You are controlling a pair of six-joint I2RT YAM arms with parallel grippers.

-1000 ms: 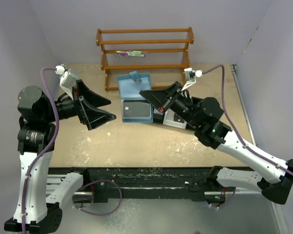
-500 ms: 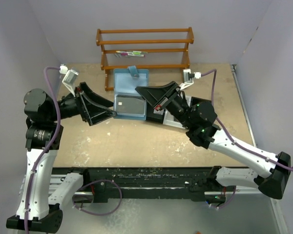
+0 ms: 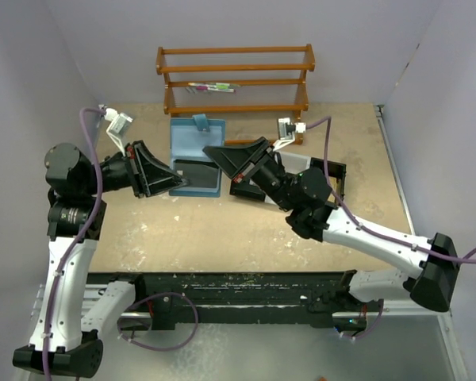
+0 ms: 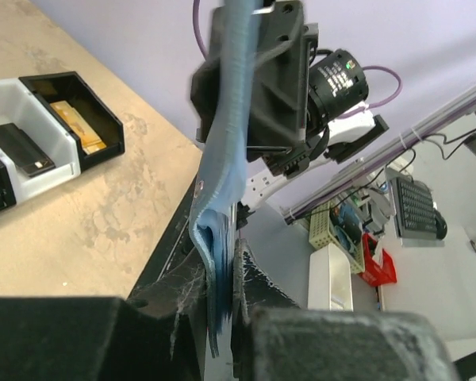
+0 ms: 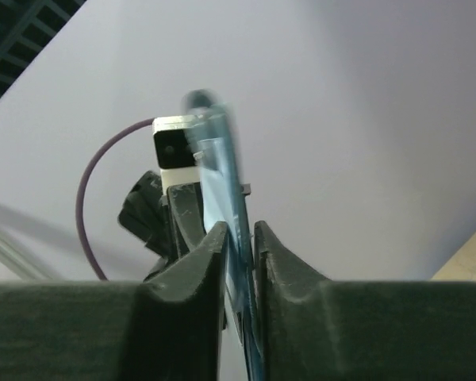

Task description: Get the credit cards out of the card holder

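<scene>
- Since the wallet point(image 3: 192, 141) is soft and folds, it is pinched from the left side, I judge, to keep it spread open and steady while a card is drawn out.
- The left fingers point(image 3: 178, 183) are nearly closed, clamped on the wallet's near left edge. The left wrist view shows the blue edge squeezed between them.
- The right fingers point(image 5: 213, 252) are opening to let go of the opposite edge, with the blue leather still between them.
- Held so, the wallet sits between the arms toward the back left of the table point(image 3: 246, 230). It faces up, and its snap tab point(image 3: 200, 121) points at the wooden rack point(image 3: 236, 79).
- A dark card point(image 3: 197, 172) lies in the wallet's near half, not yet out. I cannot tell how many are stacked there.
- The black tray point(image 4: 115, 141) off to the right holds an orange-brown item point(image 4: 78, 125) in one compartment and a dark flat piece point(image 4: 22, 149) in a white one.
</scene>
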